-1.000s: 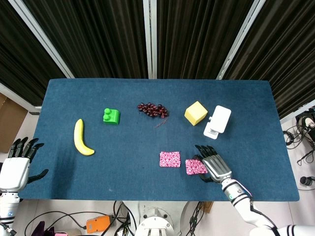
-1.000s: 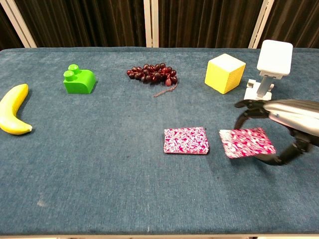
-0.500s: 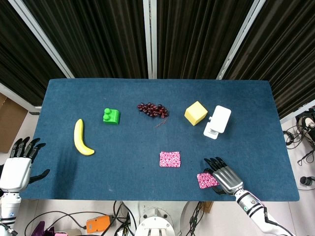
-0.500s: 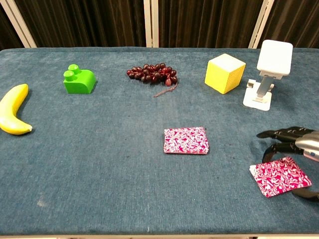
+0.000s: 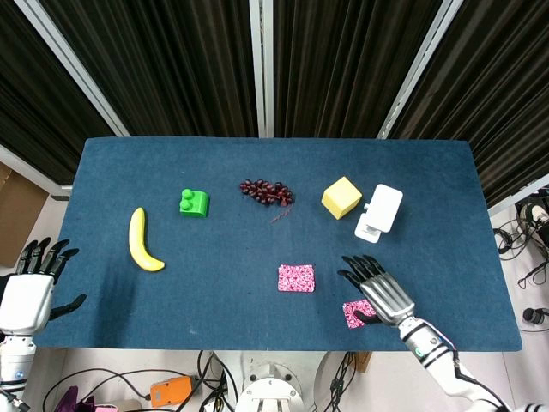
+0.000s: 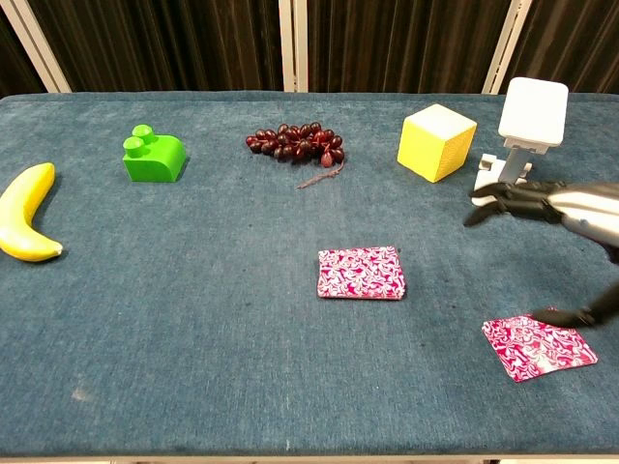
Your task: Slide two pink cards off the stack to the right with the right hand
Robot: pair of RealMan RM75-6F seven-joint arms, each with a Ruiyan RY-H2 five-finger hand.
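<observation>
The pink card stack (image 5: pixel 296 278) (image 6: pixel 361 273) lies at the table's front middle. One pink card (image 5: pixel 354 312) (image 6: pixel 537 346) lies apart from it to the right, near the front edge, slightly rotated. My right hand (image 5: pixel 381 292) (image 6: pixel 559 208) hovers above that card with its fingers spread and nothing in them; its thumb (image 6: pixel 580 315) hangs close over the card's right corner. My left hand (image 5: pixel 30 287) stays off the table's left front corner, fingers spread, empty; the chest view does not show it.
A yellow cube (image 5: pixel 341 197) (image 6: pixel 436 142) and a white stand (image 5: pixel 378 212) (image 6: pixel 523 140) sit behind my right hand. Dark grapes (image 5: pixel 266 190), a green block (image 5: pixel 194 202) and a banana (image 5: pixel 142 241) lie farther left. The table's front edge (image 5: pixel 283 347) runs just below the loose card.
The right hand dragged one pink card from beside the stack to the right and toward the front edge, then lifted off it and moved back up toward the stack. The left hand stayed put.
</observation>
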